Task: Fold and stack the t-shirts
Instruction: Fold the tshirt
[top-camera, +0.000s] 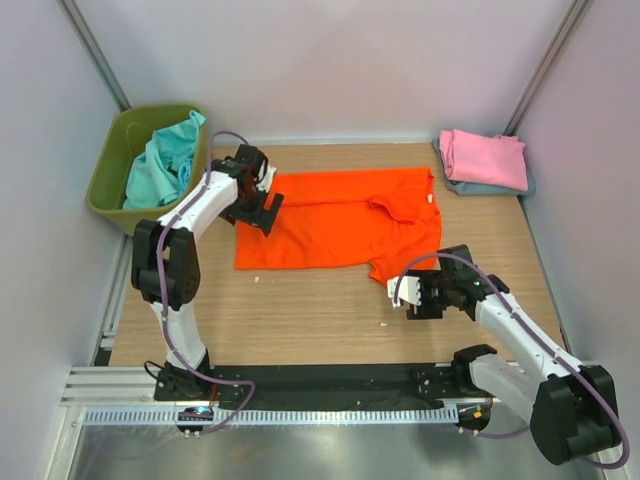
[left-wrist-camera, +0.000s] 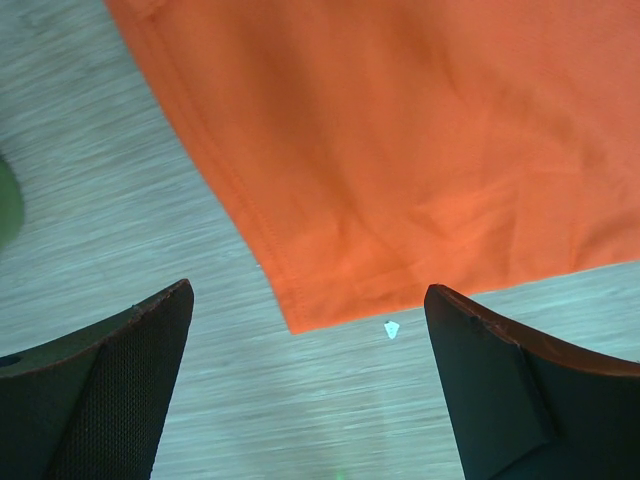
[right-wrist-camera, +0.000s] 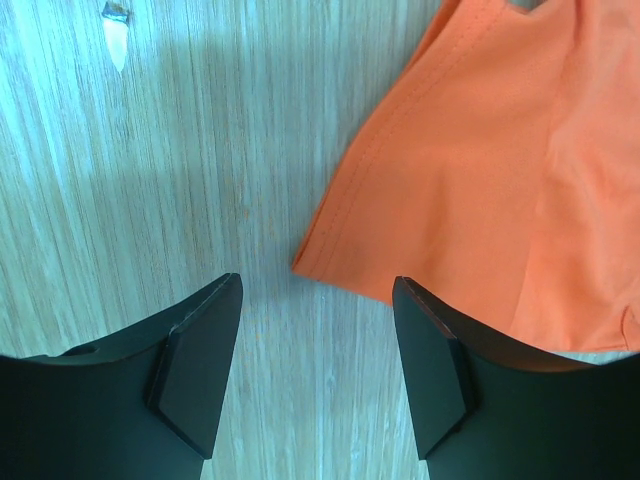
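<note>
The orange t-shirt (top-camera: 335, 220) lies spread across the middle of the table, with a fold near its right end. My left gripper (top-camera: 262, 213) hovers open above the shirt's left edge. In the left wrist view its jaws (left-wrist-camera: 308, 290) frame the orange t-shirt's (left-wrist-camera: 400, 150) near-left corner, with nothing between them. My right gripper (top-camera: 402, 293) stands open just off the shirt's near-right corner. In the right wrist view that corner of the orange cloth (right-wrist-camera: 480, 200) lies ahead of the empty right gripper (right-wrist-camera: 316, 280). A folded pink t-shirt (top-camera: 485, 158) rests on a grey-blue one (top-camera: 495, 188) at the back right.
An olive-green bin (top-camera: 103, 178) at the back left holds teal t-shirts (top-camera: 165, 165). A small white scrap (top-camera: 258, 277) lies on the wood by the shirt's near-left corner. Side walls close in the table on the left and right.
</note>
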